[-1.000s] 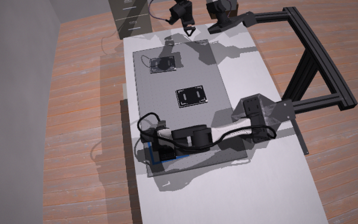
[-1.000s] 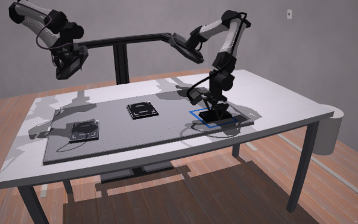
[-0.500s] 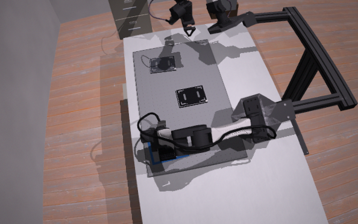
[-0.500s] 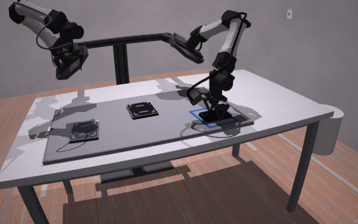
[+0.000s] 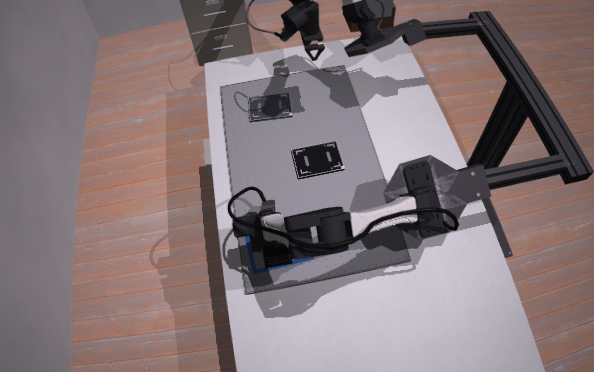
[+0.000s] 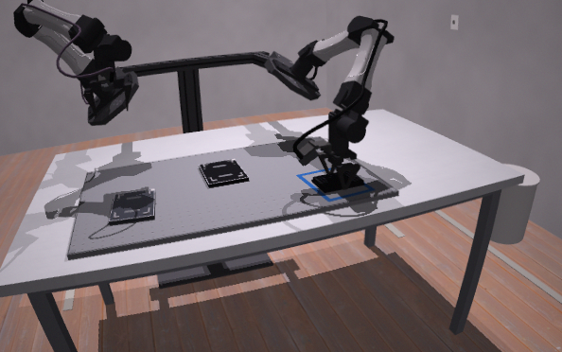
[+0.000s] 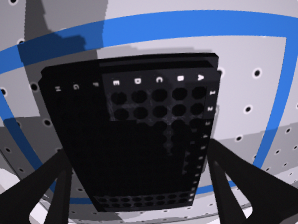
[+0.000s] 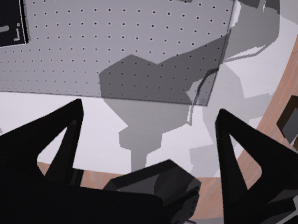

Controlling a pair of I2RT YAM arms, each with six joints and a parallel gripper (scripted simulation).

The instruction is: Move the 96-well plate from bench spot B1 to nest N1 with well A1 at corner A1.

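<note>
The dark 96-well plate (image 5: 277,256) (image 6: 326,184) (image 7: 135,140) lies on the bench inside the blue outline (image 5: 251,257) (image 6: 350,195) (image 7: 200,22) of B1. In the left wrist view its A1 corner is at the upper right; shadow covers much of it. My left gripper (image 6: 340,177) (image 7: 137,151) is open, low over the plate, one finger along each long side. The nest on the arms' right (image 5: 270,106) (image 6: 134,201) is empty and partly in shadow; its corner mark is unreadable. My right gripper (image 5: 314,52) (image 8: 151,110) is open and empty, raised beyond that nest near the table's end.
A second empty nest (image 5: 318,161) (image 6: 222,172) sits on the perforated board (image 5: 260,145) (image 6: 184,203) between B1 and the right-hand nest. The left arm reaches across the board. The dark arm frame (image 5: 530,95) (image 6: 189,99) stands along the arms' side.
</note>
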